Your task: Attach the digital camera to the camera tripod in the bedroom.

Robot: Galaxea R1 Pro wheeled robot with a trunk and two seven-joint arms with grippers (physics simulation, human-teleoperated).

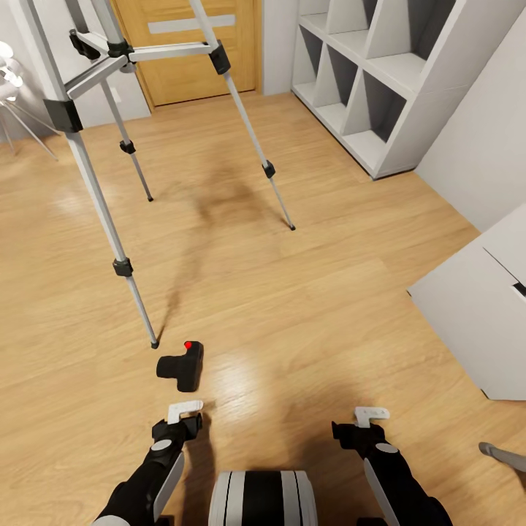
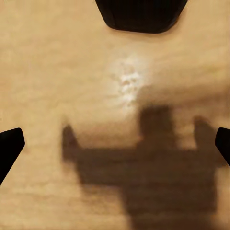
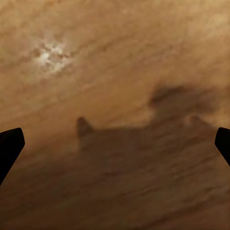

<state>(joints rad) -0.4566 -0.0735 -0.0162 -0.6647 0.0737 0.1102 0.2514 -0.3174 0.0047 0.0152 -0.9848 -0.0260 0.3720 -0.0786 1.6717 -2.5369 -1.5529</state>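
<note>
Light wood floor (image 1: 307, 307) fills the bedroom, and the small black camera (image 1: 181, 365) lies on it near a foot of the tripod (image 1: 88, 153), just ahead of the left gripper (image 1: 183, 415). Both the left gripper and the right gripper (image 1: 369, 418) hang spread and empty. The camera is probably rigid, light and somewhat fragile, so I would grip it across the body, not the lens. The white shelf (image 1: 380, 80) seems to have empty compartments.

black digital camera (image 1: 180, 365), silver-legged camera tripod (image 1: 95, 191), wood floor (image 1: 307, 307)
</note>
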